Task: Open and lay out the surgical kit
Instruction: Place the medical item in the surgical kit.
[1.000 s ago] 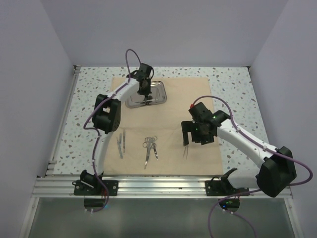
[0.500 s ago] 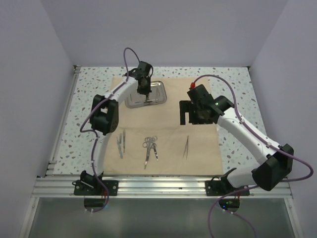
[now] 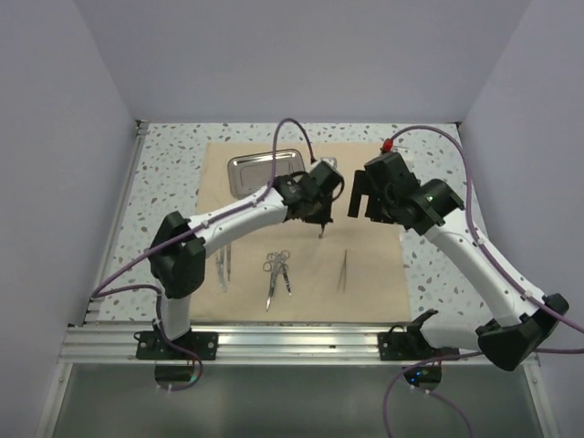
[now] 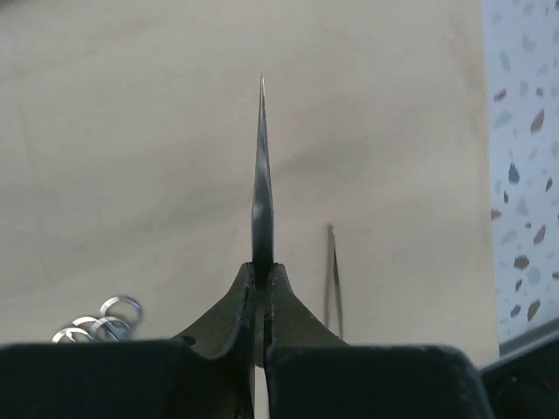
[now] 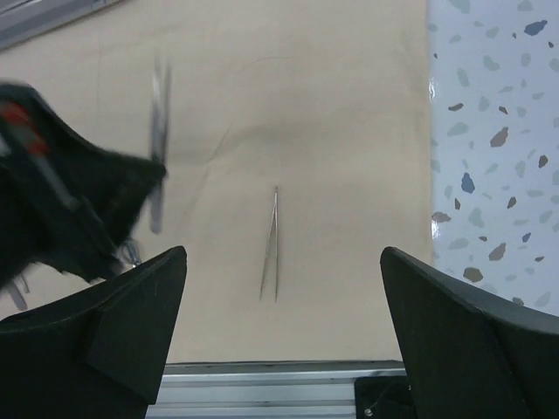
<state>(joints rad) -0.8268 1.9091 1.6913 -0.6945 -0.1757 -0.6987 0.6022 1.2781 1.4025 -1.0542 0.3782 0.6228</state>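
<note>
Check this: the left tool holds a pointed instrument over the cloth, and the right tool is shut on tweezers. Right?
No. The right tool is open and empty, as the right wrist view shows; the tweezers lie on the cloth. The left tool does hold the instrument.

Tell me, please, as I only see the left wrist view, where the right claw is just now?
Observer: The right claw hangs open, holding nothing, above the cloth wrap's right side.
Operator: Thank you. My left claw grips a pointed instrument; where is the steel tray?
Observer: The steel tray sits on the cloth's far left part, beyond the left arm.
Operator: What lies left of the scissors?
Observer: Two thin instruments, side by side.
</note>
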